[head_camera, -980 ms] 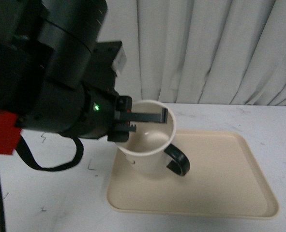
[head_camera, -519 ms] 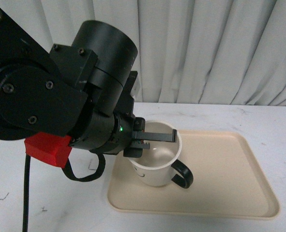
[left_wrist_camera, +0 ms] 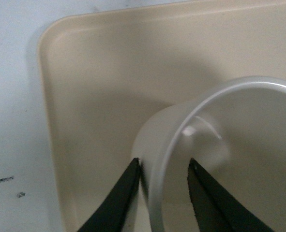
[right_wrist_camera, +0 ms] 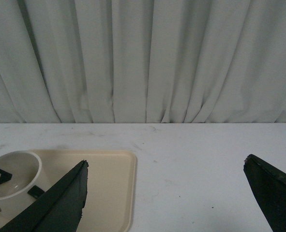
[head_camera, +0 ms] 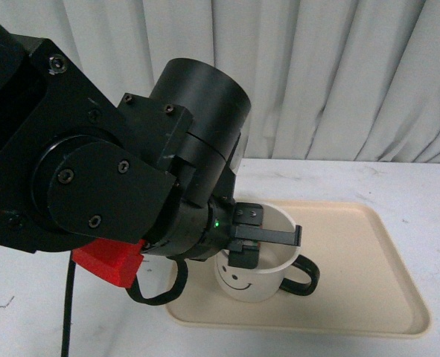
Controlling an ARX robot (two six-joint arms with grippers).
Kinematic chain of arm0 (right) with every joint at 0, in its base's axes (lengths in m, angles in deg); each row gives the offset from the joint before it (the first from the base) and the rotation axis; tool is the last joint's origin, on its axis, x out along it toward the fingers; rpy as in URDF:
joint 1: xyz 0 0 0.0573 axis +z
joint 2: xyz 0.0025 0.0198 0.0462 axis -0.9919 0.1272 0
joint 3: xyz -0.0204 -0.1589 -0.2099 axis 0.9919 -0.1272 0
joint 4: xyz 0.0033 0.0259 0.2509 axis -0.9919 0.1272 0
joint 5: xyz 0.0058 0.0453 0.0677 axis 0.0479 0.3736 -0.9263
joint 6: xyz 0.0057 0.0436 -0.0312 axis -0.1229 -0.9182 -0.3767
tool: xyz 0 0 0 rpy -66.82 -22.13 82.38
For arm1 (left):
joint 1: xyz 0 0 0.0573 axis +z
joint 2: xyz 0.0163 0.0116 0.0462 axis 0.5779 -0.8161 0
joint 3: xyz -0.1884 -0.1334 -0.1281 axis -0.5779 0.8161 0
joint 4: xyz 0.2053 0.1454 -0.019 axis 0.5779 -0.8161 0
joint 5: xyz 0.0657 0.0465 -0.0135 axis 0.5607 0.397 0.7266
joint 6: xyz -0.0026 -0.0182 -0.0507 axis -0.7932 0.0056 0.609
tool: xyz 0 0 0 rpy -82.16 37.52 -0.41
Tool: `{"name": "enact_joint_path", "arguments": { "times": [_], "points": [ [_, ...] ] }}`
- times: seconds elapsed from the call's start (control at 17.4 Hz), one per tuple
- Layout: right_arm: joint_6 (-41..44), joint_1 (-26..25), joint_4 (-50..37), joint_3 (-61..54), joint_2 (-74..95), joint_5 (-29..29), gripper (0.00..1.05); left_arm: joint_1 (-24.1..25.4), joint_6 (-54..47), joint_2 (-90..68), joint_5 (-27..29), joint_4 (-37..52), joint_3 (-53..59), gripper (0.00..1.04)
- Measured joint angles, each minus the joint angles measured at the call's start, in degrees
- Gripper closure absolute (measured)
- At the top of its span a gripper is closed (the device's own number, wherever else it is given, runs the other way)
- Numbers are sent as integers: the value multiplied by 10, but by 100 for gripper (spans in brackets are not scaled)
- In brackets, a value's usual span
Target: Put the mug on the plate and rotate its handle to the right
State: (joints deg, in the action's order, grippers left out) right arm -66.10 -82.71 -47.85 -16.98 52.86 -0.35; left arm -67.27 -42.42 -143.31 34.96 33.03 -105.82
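Within the last second the mug point(head_camera: 253, 277) has come down and rightward onto the plate point(head_camera: 368, 297) — it looks seated, though its base is partly hidden. The handle point(head_camera: 303, 274) already points right, so only release seems left. The left tool point(left_wrist_camera: 164, 168) is opening across the rim; the right tool point(right_wrist_camera: 166, 164) hangs apart.

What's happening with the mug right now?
The left gripper is opening on the rim of the mug, one finger inside and one outside. The mug is over the left part of the plate; whether it rests there I cannot tell. The handle points right and the smiley face looks toward the front camera. The right gripper hangs open over the table, holding nothing.
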Motion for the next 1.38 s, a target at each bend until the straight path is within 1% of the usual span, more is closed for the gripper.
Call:
{"name": "enact_joint_path", "arguments": {
  "times": [0.12,0.23,0.29,0.35,0.4,0.52,0.58,0.63,0.69,0.75,0.81,0.86,0.98,1.09,1.15,1.38],
  "points": [
    [0,0,0,0,0,0,6,-21,-11,23,-1,-4,-2,43],
    [0,0,0,0,0,0,6,-28,-27,77,-1,-3,4,23],
    [0,0,0,0,0,0,6,-27,-38,127,-3,-1,20,11],
    [0,0,0,0,0,0,6,-20,-54,172,6,17,44,5],
    [0,0,0,0,0,0,6,-2,-83,238,5,85,97,7],
    [0,0,0,0,0,0,6,39,-138,342,-23,228,185,7],
    [0,0,0,0,0,0,6,80,-158,427,-39,306,241,7],
    [0,0,0,0,0,0,6,127,-179,496,-28,374,297,7],
    [0,0,0,0,0,0,6,140,-179,522,17,341,314,10],
    [0,0,0,0,0,-1,6,145,-174,542,72,298,329,21],
    [0,0,-1,0,0,0,6,154,-169,549,80,286,367,34],
    [0,0,0,0,0,0,6,176,-165,572,69,285,407,48],
    [0,0,0,0,0,0,6,200,-165,621,50,294,433,66],
    [0,0,0,0,0,0,6,225,-165,664,24,285,473,92],
    [0,0,0,0,0,0,6,234,-165,679,12,277,490,103],
    [0,0,0,0,0,0,6,271,-163,767,-25,239,532,103]
  ]
}}
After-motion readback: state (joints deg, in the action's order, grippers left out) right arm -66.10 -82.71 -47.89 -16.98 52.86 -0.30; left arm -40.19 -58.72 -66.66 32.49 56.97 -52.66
